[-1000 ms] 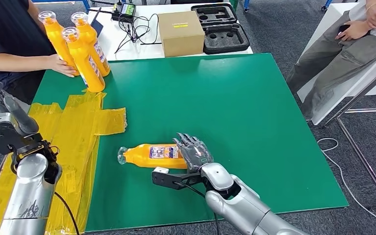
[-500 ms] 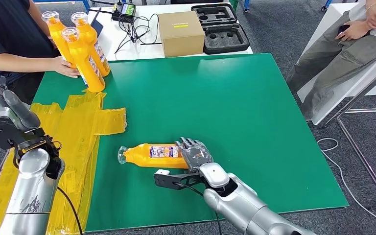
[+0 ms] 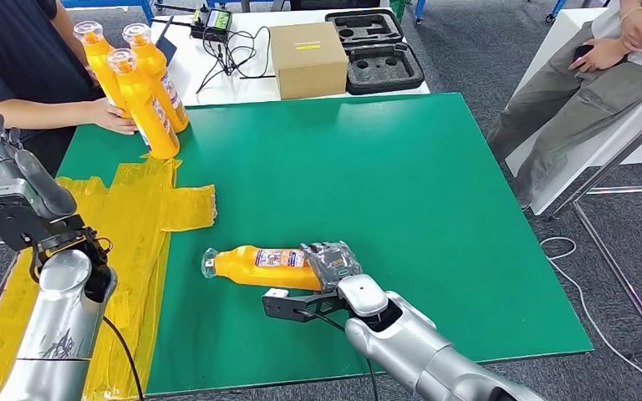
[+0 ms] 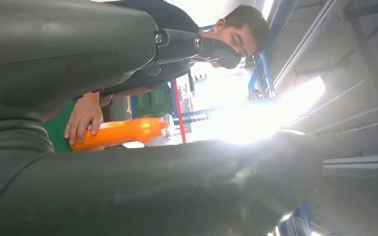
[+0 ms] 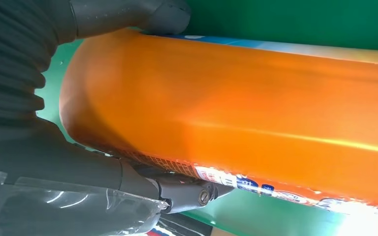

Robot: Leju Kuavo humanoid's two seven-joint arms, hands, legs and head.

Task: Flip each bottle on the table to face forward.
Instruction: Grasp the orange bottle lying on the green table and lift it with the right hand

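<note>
While lying sideways, orange bottle [image 3: 263, 264] shows label upward.

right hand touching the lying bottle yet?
Touching. Right wrist view: the hand wraps the bottle, thumb and fingers against its base end.

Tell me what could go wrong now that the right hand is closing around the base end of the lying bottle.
1. The right hand grips the lying bottle only at its base end, so the long neck could sag or swing when lifted.
2. The smooth round body could slip or roll in the fingers during the flip.
3. A person's hand rests on the three standing bottles at the mat's far corner; a wide swing there might hit them.
</note>
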